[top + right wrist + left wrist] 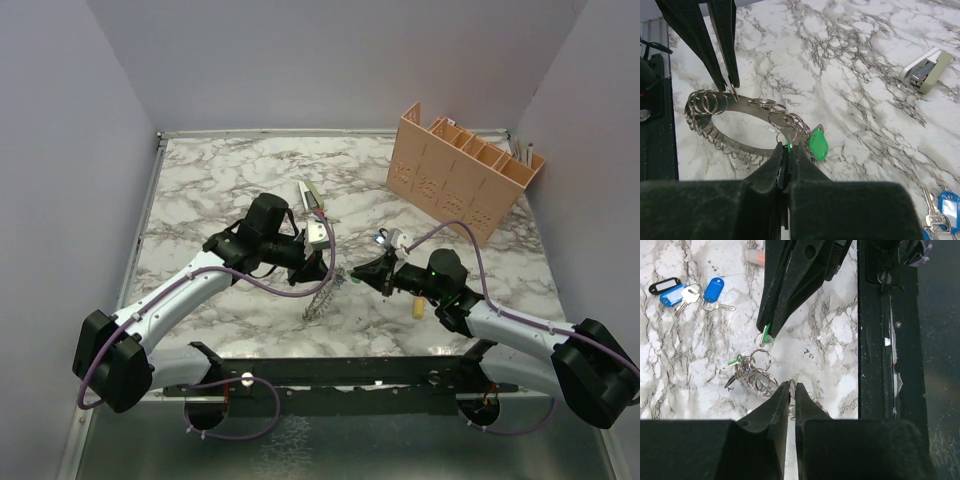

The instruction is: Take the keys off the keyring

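Presently the keyring [735, 145] is held up between the two arms over the marble tabletop [855, 60]. The left gripper [792, 386] is pinched shut on the ring's flat band at one side. The right gripper [789, 148] is clamped on the thin edge of a green-headed key [767, 330] at the opposite side. Cannot tell whether the ring's low edge touches the tabletop. Handling, as judged: the ring is stiff coiled metal, light and smooth, likely slippery across its flat face. A grip square across the band, as the left has, should hold best; pulled off-axis, it will probably swing and twist. The keys look tiny and light, and the plastic head is the only part broad enough to pinch. Each hangs from one of the small split rings [754, 379], which must be worked along the coil and will likely bind rather than slide. A plastic head may slip from the pads under a hard pull. Count: one keyring. The split rings on it are many, bunched and too overlapped to number. Green heads on the ring are two as far as I can see: the one pinched and a second green tag [818, 145] hanging just beside the right fingers. Away from the keyring lie loose keys [690, 292], with two blue tags, one dark tag with a white label, and at least two bare metal blades. Beyond the keyring is one stapler [926, 71]; farther off, one peach slotted rack [465, 170].
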Controlling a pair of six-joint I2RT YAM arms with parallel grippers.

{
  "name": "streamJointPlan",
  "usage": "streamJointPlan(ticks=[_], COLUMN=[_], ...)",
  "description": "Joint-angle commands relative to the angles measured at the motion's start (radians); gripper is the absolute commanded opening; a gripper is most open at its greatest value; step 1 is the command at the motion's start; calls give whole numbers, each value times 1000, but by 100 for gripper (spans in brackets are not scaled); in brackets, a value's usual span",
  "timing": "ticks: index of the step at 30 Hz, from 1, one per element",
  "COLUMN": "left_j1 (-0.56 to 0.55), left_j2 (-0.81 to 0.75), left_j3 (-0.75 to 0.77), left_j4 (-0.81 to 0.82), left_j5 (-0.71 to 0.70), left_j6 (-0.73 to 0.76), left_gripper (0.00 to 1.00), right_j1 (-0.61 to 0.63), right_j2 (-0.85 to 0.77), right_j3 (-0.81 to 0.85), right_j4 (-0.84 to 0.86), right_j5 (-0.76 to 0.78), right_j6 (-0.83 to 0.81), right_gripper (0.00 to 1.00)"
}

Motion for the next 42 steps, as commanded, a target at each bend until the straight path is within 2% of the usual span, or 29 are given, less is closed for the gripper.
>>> streamJointPlan(ticks=[1,6,9,23,31,42], left_j1=[3,3,3,2,-10,-70], left_j2=[-13,-7,3,73,96,178], left_j3=[-7,-8,-10,-17,-29,-58], left_j4=[-6,-4,2,100,199,335], left_j5=[-22,-35,-34,59,39,-28], left_j6=[12,8,2,-74,-190,-324], left_gripper=[12,33,39,45,46,45], right_j1=[4,4,4,4,4,4], right_j2=[-9,-6,-7,-54,-146,-183], right_j3=[-14,-15,-16,-17,-42,-48], right_j4=[-8,-1,4,-5,-12,-29], right_j5=[16,4,-3,-34,-36,-31], right_j6=[-18,-18,-16,-19,-39,-59], right_gripper=[1,0,0,1,1,1])
